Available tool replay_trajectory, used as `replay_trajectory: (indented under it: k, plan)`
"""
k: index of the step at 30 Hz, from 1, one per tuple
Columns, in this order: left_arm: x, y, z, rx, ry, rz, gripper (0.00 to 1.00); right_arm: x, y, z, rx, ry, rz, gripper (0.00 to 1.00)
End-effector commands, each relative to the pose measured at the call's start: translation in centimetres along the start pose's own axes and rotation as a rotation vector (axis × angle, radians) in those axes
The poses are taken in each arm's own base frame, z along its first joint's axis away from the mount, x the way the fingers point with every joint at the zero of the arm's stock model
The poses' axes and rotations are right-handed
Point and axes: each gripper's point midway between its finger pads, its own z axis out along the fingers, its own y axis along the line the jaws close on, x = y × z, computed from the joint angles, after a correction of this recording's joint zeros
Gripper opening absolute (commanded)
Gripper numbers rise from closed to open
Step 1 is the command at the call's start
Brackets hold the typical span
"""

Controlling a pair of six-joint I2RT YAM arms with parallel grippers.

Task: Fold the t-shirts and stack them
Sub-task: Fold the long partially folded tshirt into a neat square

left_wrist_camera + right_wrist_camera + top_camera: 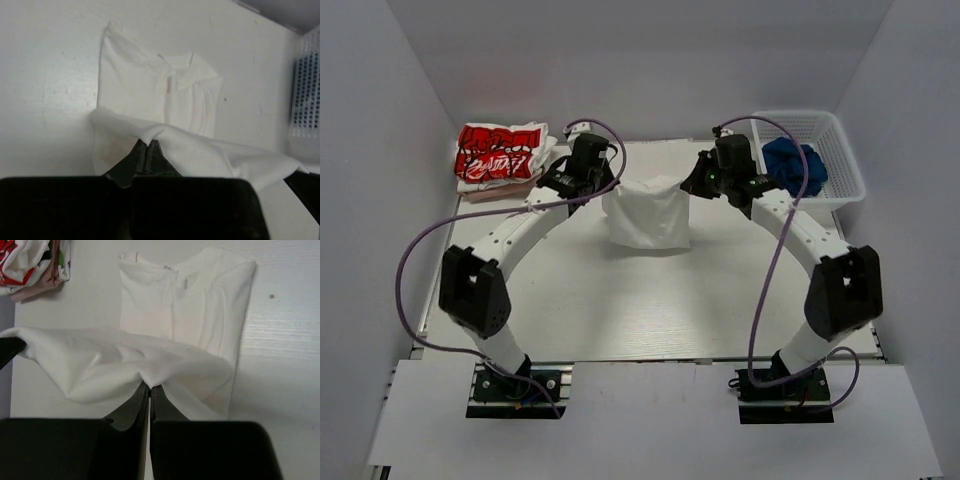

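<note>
The plain white t-shirt [648, 215] lies partly folded at the table's middle back, its far edge lifted between both grippers. My left gripper [603, 183] is shut on the shirt's far left edge [150, 132]. My right gripper [695, 183] is shut on the far right edge [152, 375]. The shirt's lower part, with the collar, lies flat on the table below in the left wrist view [150, 85] and the right wrist view [185, 295]. The red-and-white printed shirt [498, 152] lies folded at the back left and shows in the right wrist view [27, 260].
A white mesh basket [840, 150] at the back right holds a blue cloth [792, 165]; its wall shows in the left wrist view [305, 90]. Grey walls close in the table on three sides. Purple cables loop from both arms.
</note>
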Motion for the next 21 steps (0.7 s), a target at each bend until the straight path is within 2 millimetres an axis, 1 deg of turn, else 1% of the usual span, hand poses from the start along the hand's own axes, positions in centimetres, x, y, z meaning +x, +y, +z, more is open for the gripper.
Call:
replay_trajectory:
  k: [1,2,3,4,5,6,7,8,9,10,11,12,13,14,15,16,17,18,19,20,21]
  plan:
    - [-3.3,1.0,3.5,-0.057,-0.037,-0.009,0.0,-2.7,-0.3,1.9,-0.045,0.009,-0.006,0.0]
    - [-3.4,1.4,4.8,-0.077,-0.027,-0.011,0.0,-4.2,-0.9,2.0,-0.043,-0.004,0.008,0.0]
    - [-2.7,1.4,7.3,-0.081,0.017,-0.011,0.0,-3.7,-1.8,4.2,-0.042,0.041,0.022,0.0]
    - [-3.1,2.6,8.8,-0.111,0.023,-0.022,0.0,-4.0,-2.9,4.9,-0.032,0.055,0.042,0.0]
    - [-4.1,1.6,9.6,-0.074,0.031,-0.034,0.0,-2.9,-3.5,7.2,-0.055,0.119,0.057,0.0]
    - [-3.5,2.0,10.8,-0.074,0.061,-0.019,0.0,-2.4,-4.3,7.9,-0.045,0.147,0.072,0.0]
    - [-2.0,3.4,13.4,-0.097,0.106,-0.007,0.0,-4.7,-3.8,7.9,-0.063,0.117,0.061,0.0]
    - [-2.1,1.8,14.1,-0.021,0.125,0.003,0.0,-2.4,-5.4,10.4,-0.054,0.19,0.09,0.0]
    - [-2.1,2.1,15.1,-0.008,0.131,0.002,0.0,-2.3,-5.6,10.8,-0.052,0.203,0.088,0.0]
    - [-1.7,1.9,15.9,0.002,0.144,0.002,0.0,-4.3,-5.4,11.0,-0.068,0.166,0.072,0.0]
    - [-1.4,2.1,17.6,0.02,0.163,-0.008,0.0,-3.3,-6.0,12.3,-0.072,0.199,0.08,0.0]
    - [-1.4,2.8,18.4,0.005,0.169,-0.015,0.0,-2.4,-6.8,13.3,-0.063,0.228,0.091,0.0]
    - [-1.6,3.3,19.0,0.006,0.178,-0.024,0.02,-3.6,-6.8,14.0,-0.07,0.207,0.082,0.0]
    - [-2.3,2.7,19.4,0.027,0.163,-0.026,0.08,-3.9,-7.3,14.5,-0.054,0.197,0.083,0.0]
    - [-2.5,3.5,19.9,0.015,0.161,-0.034,0.15,-4.6,-7.1,14.8,-0.065,0.182,0.07,0.04]
    - [-1.4,3.4,20.7,0.038,0.189,-0.036,0.4,-3.7,-8.5,16.0,-0.044,0.204,0.086,0.14]
    - [-2.3,3.6,20.7,0.051,0.176,-0.046,0.61,-4.4,-8.5,16.2,-0.041,0.19,0.076,0.44]
    - [-2.6,4.0,20.8,0.052,0.177,-0.064,0.83,-5.0,-8.4,16.3,-0.049,0.178,0.064,0.53]
    - [-2.3,3.6,20.6,0.076,0.193,-0.066,0.97,-5.0,-8.4,16.5,-0.054,0.181,0.059,0.67]
    - [-2.3,3.7,20.3,0.076,0.195,-0.057,1.0,-5.5,-8.1,16.2,-0.065,0.173,0.025,0.84]
    - [-2.5,3.5,19.7,0.086,0.197,-0.044,1.0,-5.3,-7.8,15.9,-0.064,0.178,0.011,0.86]
